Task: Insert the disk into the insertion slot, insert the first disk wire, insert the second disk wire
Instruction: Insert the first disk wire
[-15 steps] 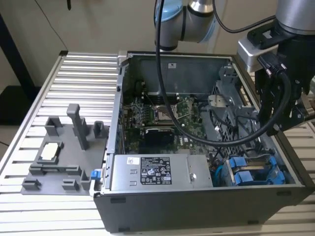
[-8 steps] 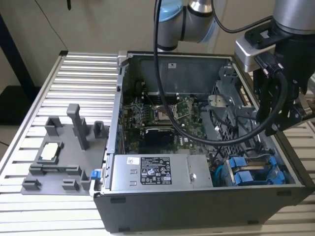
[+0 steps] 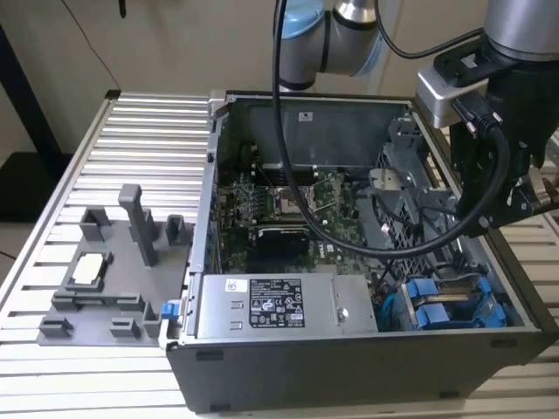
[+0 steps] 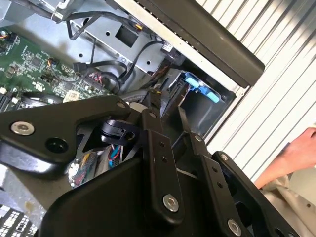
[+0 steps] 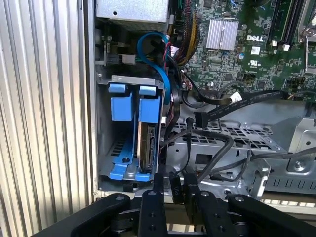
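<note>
The narrow, matte gripper (image 5: 175, 183) pinches a small black wire plug (image 5: 176, 191), near the silver disk (image 5: 148, 145) seated in the blue-trimmed sheet-metal insertion slot (image 5: 129, 79).

the arm (image 3: 515, 52) is hanging over the open computer case (image 3: 349, 371) on the bench (image 3: 131, 131); 2 blue carriers (image 3: 432, 314) are sitting beside the power-supply box (image 3: 279, 305); a grey fixture (image 3: 105, 288) is lying outside it.

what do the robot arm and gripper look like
The arm has silver-grey tubes and pale blue joint caps, with thick black cables looping off it. The gripper is matt black, its linked bars fastened by silver screws.
</note>
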### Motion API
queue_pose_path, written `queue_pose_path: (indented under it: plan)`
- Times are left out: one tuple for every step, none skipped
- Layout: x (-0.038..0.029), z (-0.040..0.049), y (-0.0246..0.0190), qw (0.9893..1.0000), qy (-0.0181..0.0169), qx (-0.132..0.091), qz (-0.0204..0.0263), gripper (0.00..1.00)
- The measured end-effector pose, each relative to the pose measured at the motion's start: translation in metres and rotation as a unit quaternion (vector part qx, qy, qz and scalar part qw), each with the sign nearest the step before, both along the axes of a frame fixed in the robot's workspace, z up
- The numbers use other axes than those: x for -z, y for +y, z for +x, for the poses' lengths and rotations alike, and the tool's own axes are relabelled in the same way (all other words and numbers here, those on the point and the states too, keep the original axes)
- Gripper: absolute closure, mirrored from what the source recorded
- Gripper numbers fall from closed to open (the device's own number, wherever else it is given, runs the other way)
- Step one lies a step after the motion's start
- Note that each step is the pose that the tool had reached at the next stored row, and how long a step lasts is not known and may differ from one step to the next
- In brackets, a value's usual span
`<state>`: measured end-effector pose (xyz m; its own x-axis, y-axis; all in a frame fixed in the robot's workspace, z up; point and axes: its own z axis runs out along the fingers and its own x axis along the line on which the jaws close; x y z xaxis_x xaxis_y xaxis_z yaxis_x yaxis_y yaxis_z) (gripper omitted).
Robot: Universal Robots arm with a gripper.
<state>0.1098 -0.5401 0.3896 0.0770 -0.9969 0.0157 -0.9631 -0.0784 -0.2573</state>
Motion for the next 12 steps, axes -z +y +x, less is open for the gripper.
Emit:
queue_pose_path:
  plan:
    - [0.0, 0.0, 0.0, 1.0, 0.0, 0.0, 0.0, 0.69]
    - [0.0001, 0.0, 0.0, 1.0, 0.0, 0.0, 0.0, 0.71]
    - [0.0, 0.0, 0.0, 1.0, 0.0, 0.0, 0.0, 0.78]
    - [0.0, 0.0, 0.0, 1.0, 0.0, 0.0, 0.0, 0.81]
    - [0.0, 0.0, 0.0, 1.0, 0.0, 0.0, 0.0, 0.81]
    - [0.0, 0.0, 0.0, 1.0, 0.0, 0.0, 0.0, 0.81]
    - [0.0001, 0.0, 0.0, 1.0, 0.0, 0.0, 0.0, 0.81]
    - [0.0001, 0.0, 0.0, 1.0, 0.0, 0.0, 0.0, 0.81]
    - [0.0003, 0.0, 0.0, 1.0, 0.0001, 0.0, 0.0, 0.81]
    - [0.0004, 0.0, -0.0001, 1.0, 0.0007, 0.0, 0.0, 0.81]
    - [0.0006, 0.0002, -0.0003, 1.0, 0.0024, 0.0, 0.0001, 0.81]
    - [0.0008, 0.0006, -0.0006, 1.0, 0.006, 0.0, 0.0, 0.81]
